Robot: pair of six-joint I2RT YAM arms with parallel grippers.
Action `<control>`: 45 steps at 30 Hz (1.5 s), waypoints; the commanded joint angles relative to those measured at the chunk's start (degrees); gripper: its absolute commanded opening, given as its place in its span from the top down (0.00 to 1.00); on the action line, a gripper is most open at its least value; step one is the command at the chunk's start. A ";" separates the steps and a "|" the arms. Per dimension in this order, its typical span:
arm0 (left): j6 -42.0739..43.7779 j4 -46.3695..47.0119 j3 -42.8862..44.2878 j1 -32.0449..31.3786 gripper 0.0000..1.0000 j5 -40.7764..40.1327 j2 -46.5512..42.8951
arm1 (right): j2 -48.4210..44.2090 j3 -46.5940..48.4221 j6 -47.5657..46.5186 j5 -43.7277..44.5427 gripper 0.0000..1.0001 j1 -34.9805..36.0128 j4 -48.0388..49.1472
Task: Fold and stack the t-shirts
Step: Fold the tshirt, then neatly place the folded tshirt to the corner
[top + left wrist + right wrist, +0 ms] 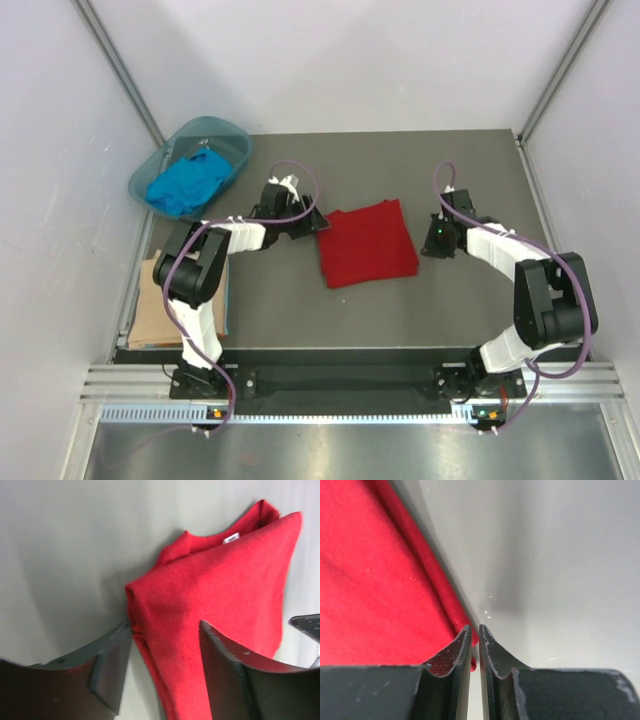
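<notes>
One red t-shirt [366, 243] | folded, near-square | neck label [231, 538] on far side

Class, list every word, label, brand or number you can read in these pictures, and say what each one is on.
No text can be read.
The white neck label on the red t-shirt: any print is too small and blurred to read.
No writing shows on anything else.
</notes>
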 commanded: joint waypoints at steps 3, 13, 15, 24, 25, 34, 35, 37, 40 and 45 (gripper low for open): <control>-0.24 -10.14 -5.49 -1.09 0.36 -9.01 -0.41 | -0.51 0.28 -0.12 -0.03 0.88 -0.72 0.38; 2.93 -9.54 -3.74 -1.00 0.39 -8.24 1.52 | -5.16 2.12 2.59 1.47 0.61 -0.02 -1.81; 3.28 -10.15 -2.69 -1.00 0.42 -7.79 2.22 | -6.04 2.56 5.93 1.73 0.59 1.38 -1.38; 3.38 -13.84 0.13 1.28 0.46 -5.87 1.79 | -3.77 6.25 2.96 11.83 0.48 20.87 10.13; 2.67 -14.02 -0.05 2.24 0.46 -3.42 1.61 | -2.63 7.12 2.08 12.54 0.48 22.21 12.58; -6.73 -23.16 -1.01 9.01 0.45 -4.10 -6.47 | 17.11 30.46 -6.54 27.57 0.48 34.17 6.65; -9.00 -22.90 -2.32 10.41 0.45 -3.58 -7.26 | 19.07 32.42 -6.54 28.44 0.48 34.61 5.76; -10.86 -21.84 -3.38 12.87 0.46 -2.52 -9.20 | 23.63 36.81 -7.15 29.24 0.47 36.01 4.17; -14.02 -17.99 -5.76 15.43 0.46 2.13 -10.26 | 28.22 40.60 -8.90 31.52 0.45 38.12 3.47; -14.91 -17.10 -5.41 18.51 0.47 6.88 -8.59 | 34.54 45.35 -10.76 35.30 0.46 41.72 -1.27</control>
